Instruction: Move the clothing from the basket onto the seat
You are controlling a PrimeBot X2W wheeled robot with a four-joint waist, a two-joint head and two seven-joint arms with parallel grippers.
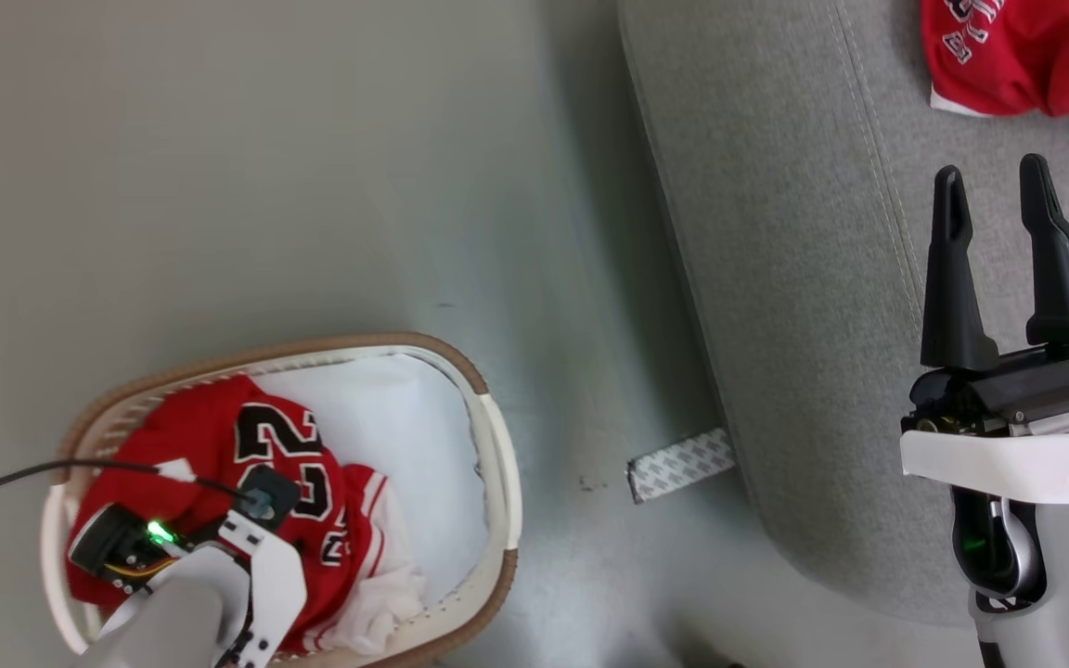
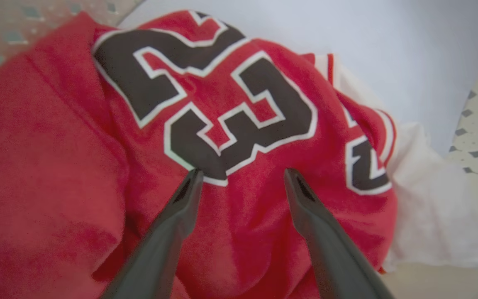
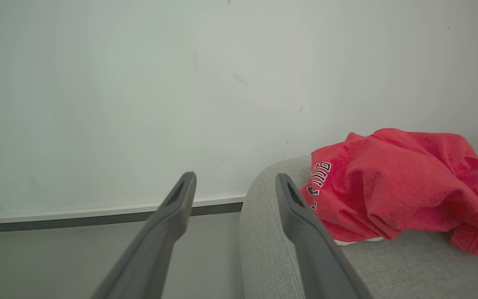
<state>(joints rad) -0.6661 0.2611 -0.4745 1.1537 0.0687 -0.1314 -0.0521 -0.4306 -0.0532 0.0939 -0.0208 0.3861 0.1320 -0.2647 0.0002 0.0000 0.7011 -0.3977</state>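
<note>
— Left wrist view: how does the left claw [image 2: 242,173] stand?
— Spread wide, holding nothing. Its two dark tips sit just over the red jersey [image 2: 239,116], either side of the cloth below the big black "23". Whether they touch the fabric I cannot tell.
— Why that spot?
— I judge it is lined up for a pinch. The crumpled jersey humps up there, so closing should gather fabric rather than scrape plastic.
— Where does that jersey lie?
— Inside the white laundry basket [image 1: 497,445] on the floor [image 1: 312,186], bunched toward the robot's left and draped over some white cloth [image 1: 386,575]. The basket's bottom on the other side is bare.
— And the right claw [image 1: 991,176]?
— Equally wide and empty, hanging over the grey seat [image 1: 794,278] near its edge, well apart from the basket. My guess is that it is parked clear while the left arm works.
— Anything on the seat?
— A second red jersey [image 1: 1026,56], crumpled, beyond the right claw's tips. So I judge the task partway done: one piece delivered, at least one left to lift.
— Any risk?
— A deep pinch might take the white cloth underneath as well.
</note>
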